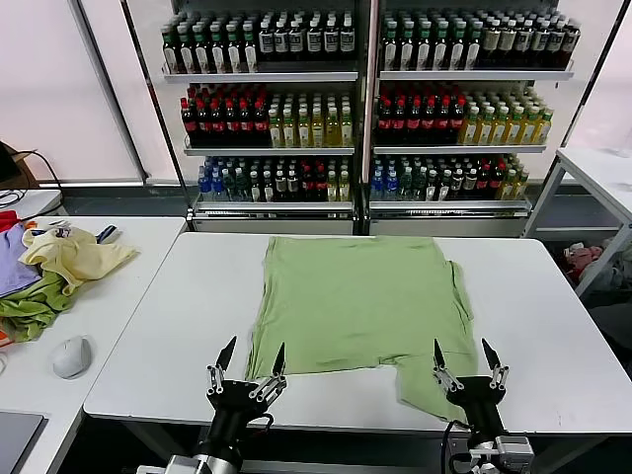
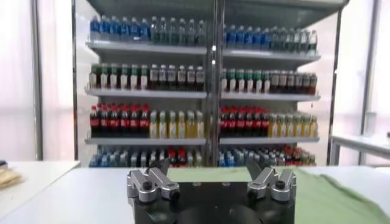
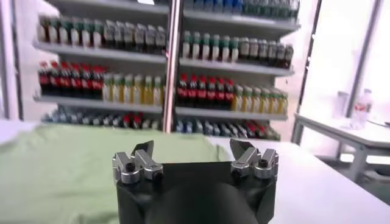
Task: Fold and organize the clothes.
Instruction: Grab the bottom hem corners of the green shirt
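The light green shirt (image 1: 360,301) lies spread flat, plain side up, in the middle of the white table (image 1: 168,336); one sleeve hangs toward the front edge at the right (image 1: 430,385). My left gripper (image 1: 254,355) hovers open at the front edge, by the shirt's near left corner, with nothing between its fingers. Over the sleeve at the front right my right gripper (image 1: 463,354) is open and empty too. The shirt shows beyond the jaws in the left wrist view (image 2: 329,195) and in the right wrist view (image 3: 67,164).
A side table (image 1: 118,296) on the left holds a pile of pale yellow, purple and darker green garments (image 1: 49,272) and a mouse (image 1: 71,355). Drink shelves (image 1: 365,99) stand behind. Another table (image 1: 602,173) is at the far right.
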Available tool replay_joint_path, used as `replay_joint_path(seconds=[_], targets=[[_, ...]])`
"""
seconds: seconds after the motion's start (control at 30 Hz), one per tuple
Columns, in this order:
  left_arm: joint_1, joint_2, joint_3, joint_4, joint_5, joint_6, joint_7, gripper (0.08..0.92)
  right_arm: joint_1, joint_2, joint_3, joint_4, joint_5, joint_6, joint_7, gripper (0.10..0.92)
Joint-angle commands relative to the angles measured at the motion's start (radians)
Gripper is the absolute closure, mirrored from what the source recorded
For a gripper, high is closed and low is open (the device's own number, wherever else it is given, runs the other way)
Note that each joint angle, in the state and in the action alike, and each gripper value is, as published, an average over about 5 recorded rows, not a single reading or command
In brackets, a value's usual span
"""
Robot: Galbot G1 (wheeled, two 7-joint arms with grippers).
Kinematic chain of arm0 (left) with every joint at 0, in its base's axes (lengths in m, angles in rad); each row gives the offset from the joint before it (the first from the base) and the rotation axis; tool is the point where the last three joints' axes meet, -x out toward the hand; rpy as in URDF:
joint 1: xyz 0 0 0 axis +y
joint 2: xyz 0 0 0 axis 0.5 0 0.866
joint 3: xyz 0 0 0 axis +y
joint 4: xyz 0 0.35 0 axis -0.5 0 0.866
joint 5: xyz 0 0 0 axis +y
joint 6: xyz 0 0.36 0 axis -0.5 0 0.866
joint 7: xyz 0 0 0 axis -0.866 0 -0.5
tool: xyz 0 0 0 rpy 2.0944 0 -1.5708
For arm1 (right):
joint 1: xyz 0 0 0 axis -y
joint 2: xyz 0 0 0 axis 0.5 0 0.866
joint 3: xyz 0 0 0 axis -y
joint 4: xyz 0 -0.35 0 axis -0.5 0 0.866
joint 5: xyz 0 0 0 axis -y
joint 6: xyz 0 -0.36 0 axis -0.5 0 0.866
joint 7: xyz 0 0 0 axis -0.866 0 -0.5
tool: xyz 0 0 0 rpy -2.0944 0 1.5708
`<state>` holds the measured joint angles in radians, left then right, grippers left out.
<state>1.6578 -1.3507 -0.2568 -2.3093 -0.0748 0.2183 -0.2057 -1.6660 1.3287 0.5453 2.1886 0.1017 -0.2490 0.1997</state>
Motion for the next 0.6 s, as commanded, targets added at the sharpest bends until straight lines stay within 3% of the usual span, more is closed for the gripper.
replay_joint_path(seconds=[0.03,0.33,0.6], targets=[[-0.082,0.014,-0.019,0.075,-0.104,0.205,-0.06,0.177,-0.001,-0.005,0.011,-0.006,0.002,-0.088,0.014,0.203],[-0.21,0.039,-0.001,0.22,-0.159,0.299,-0.126,0.177,-0.018,0.019,-0.007,-0.041,-0.013,-0.128,0.013,0.203],[-0.243,0.033,0.041,0.28,-0.143,0.311,-0.182,0.177,-0.034,0.037,-0.021,-0.067,-0.024,-0.147,0.028,0.203]])
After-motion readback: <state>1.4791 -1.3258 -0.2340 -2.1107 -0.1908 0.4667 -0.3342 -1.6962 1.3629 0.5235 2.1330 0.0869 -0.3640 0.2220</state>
